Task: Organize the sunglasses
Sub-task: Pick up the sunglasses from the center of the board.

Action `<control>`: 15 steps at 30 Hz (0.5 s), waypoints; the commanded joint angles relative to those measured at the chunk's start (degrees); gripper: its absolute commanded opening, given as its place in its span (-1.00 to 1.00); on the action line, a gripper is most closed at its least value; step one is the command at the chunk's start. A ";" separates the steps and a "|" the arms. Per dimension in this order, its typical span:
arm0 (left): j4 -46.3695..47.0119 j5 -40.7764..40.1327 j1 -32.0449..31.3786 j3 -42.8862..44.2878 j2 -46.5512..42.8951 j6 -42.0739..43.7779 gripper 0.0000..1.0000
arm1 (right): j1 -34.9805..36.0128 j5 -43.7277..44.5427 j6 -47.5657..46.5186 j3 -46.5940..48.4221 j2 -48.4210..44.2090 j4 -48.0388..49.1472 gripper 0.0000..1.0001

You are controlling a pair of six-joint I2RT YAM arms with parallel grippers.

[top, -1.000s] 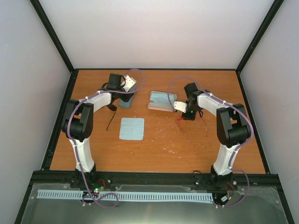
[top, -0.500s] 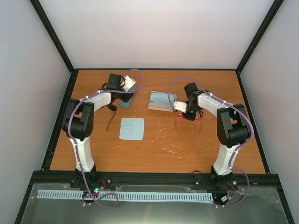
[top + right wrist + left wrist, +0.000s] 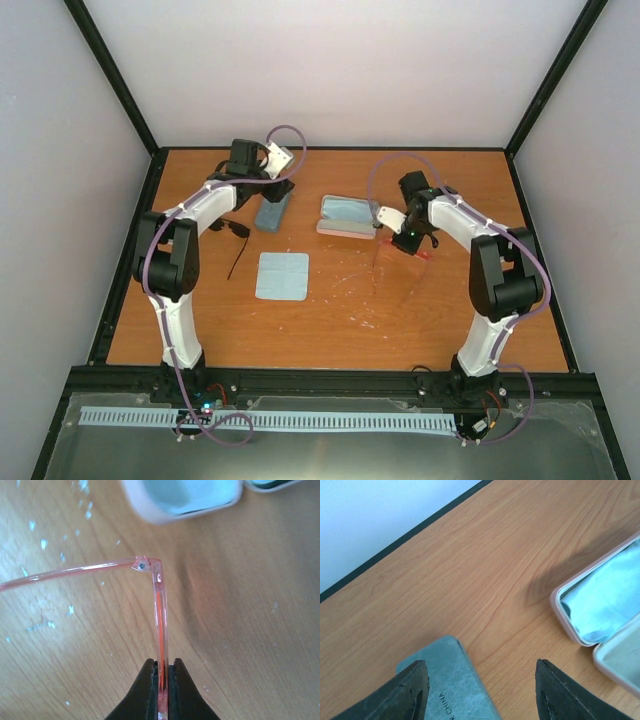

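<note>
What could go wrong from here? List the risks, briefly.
1. The right pincer is shut on only a thin edge of the pink-red sunglasses, so they may twist or slip out.
2. Their temple arm sticks out unfolded and may snag the rim of the open pink case.
3. The black sunglasses lie close beside the left arm, which could knock them.
</note>
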 commanded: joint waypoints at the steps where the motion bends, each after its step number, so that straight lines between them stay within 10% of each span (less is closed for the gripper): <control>1: -3.23 6.12 0.60 4.04 -1.76 -2.78 0.18 | -1.64 -7.40 15.58 -0.39 -4.31 5.03 -0.94; 15: -0.32 27.76 -3.40 6.28 -7.86 -15.35 0.08 | -3.93 -30.56 50.55 -8.90 -10.48 24.02 -0.95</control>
